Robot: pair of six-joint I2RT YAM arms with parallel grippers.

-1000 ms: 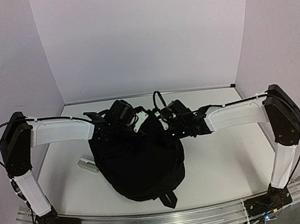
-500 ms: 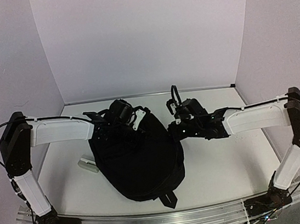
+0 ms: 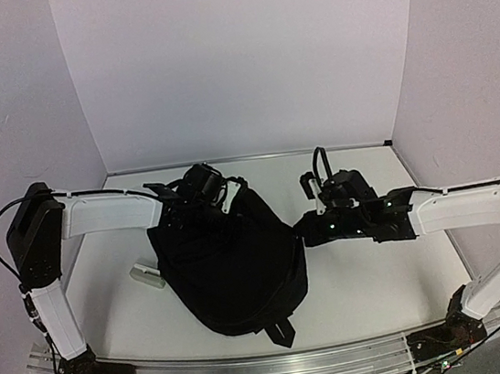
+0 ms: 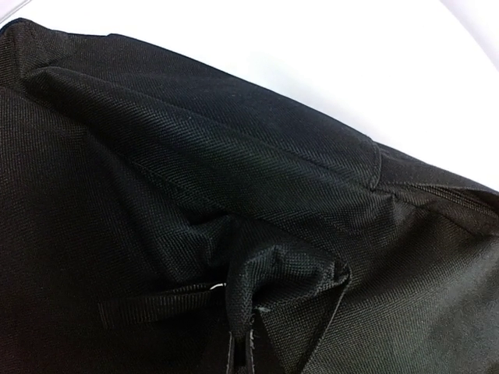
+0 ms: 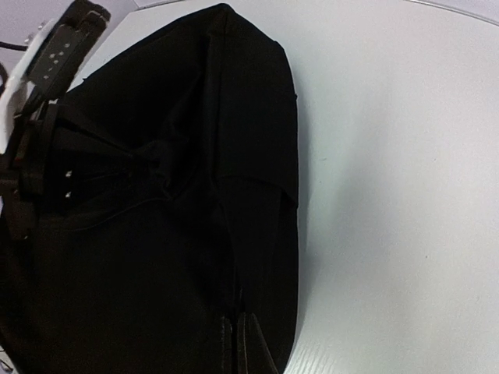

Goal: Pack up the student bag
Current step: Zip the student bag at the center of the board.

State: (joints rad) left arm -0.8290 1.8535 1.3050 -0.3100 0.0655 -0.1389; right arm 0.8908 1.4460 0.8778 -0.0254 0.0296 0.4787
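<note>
The student bag [image 3: 229, 273] slumps mid-bench [image 3: 381, 271], soft and floppy, so I'd grab seams or straps. My left fingers [image 3: 214, 196] clamp bunched fabric at its 12 o'clock. My right fingers [image 3: 302, 231] are together at 3 o'clock, hold unclear.

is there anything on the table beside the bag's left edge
Yes, a small white object lies on the table right by the left edge of the student bag in the top view.

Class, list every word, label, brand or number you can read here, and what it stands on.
None can be read.
The student bag shows only plain black fabric in all three views.
The small white object beside it is too small to tell.
</note>
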